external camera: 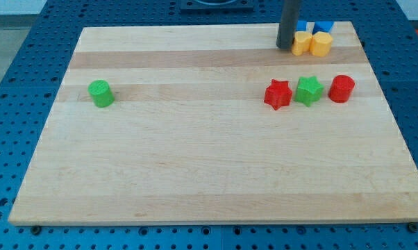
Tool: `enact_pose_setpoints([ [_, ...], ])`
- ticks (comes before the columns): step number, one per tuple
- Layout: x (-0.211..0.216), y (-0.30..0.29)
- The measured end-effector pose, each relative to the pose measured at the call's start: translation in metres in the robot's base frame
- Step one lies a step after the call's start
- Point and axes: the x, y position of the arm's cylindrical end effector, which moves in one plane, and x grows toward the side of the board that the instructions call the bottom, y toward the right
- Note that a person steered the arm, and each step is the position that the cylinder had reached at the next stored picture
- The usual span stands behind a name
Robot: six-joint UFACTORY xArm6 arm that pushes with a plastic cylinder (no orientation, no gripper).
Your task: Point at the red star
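No text, label, brand, number or sign can be read anywhere: the worktop [216, 167] and the coloured blocks on it are all unmarked.

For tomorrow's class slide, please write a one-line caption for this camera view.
My tip rests beside the yellow blocks at the view's top, above the red star on the wooden board.
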Motion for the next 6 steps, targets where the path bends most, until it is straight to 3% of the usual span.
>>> enact_pose_setpoints([
  [3, 0.013, -0.036],
  [6, 0.101, -0.093],
])
